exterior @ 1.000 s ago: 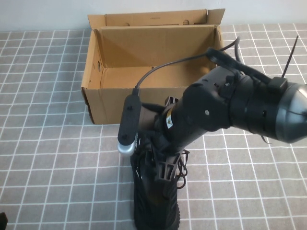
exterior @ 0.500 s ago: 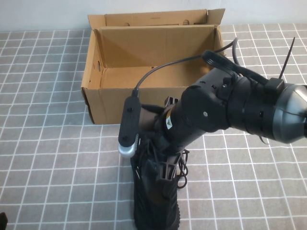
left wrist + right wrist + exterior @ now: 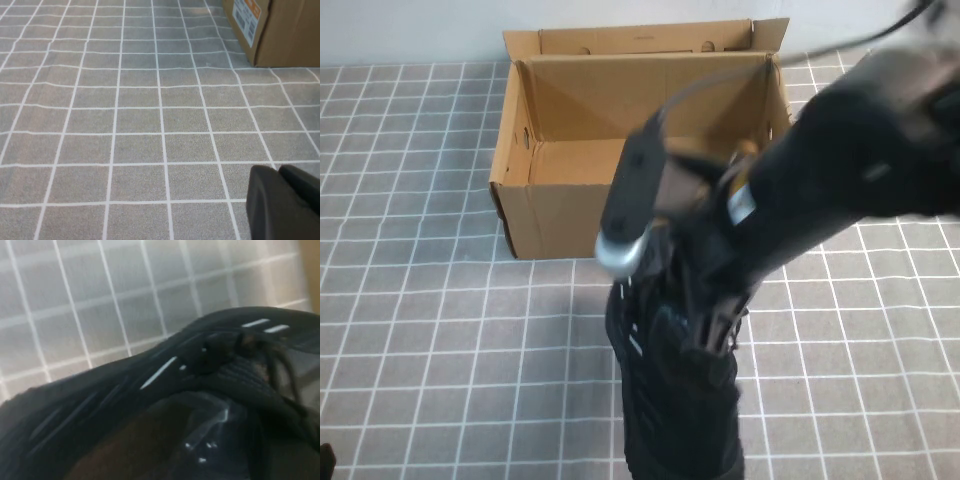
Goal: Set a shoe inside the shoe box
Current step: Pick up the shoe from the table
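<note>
High view: the right arm reaches in from the right and bends down over the black shoe, which is held lifted above the grey tiled desk, just in front of the shoe box. The right pincer is buried in the top of the shoe at its opening; its fingers are hidden by the arm's own bulk and by motion blur, so how far apart they stand cannot be told here. The box sits at the far side, open at the top, its near wall just beyond the shoe.

Left wrist view: the left pincer shows only as a dark tip low over bare desk tiles, touching nothing; its opening cannot be judged. A corner of the shoe box with a printed label stands well apart on the far right.

Right wrist view: the shoe fills the frame, pale dashes along its side and laces visible, tiles beyond. The pincer's fingers are not distinguishable.
</note>
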